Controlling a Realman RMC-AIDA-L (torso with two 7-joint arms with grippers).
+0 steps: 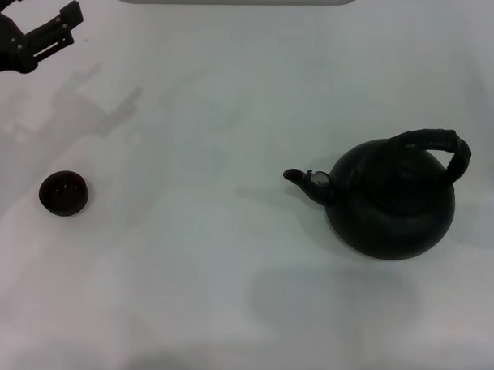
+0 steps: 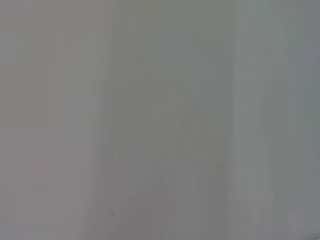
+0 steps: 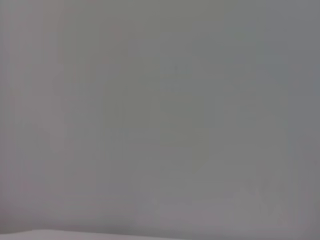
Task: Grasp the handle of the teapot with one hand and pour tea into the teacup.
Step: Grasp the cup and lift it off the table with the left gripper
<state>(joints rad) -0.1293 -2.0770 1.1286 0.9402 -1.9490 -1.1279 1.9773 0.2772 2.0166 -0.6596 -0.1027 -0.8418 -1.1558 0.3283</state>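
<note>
Teapot (image 1: 390, 202): squat, round, matte black, upright on the white table (image 1: 227, 298), short curved spout (image 1: 296, 176) pointing toward the teacup (image 1: 64, 192); thick wrapped arched handle (image 1: 435, 143) over its top, nothing touching it. Teacup: tiny, round, dark, reddish-brown inside, well apart from the teapot with bare tabletop between. Left gripper (image 1: 34, 15): black, fingers spread, holding nothing, beyond the teacup at the table's far corner, farthest from the teapot; both wrist views show only blank grey surface.

No writing, label, brand mark, number or sign can be read anywhere: none on the round squat matte black teapot (image 1: 390, 205), none on the small dark brown cup (image 1: 64, 192) well apart from it, none on the pale worktop (image 1: 186, 296).
</note>
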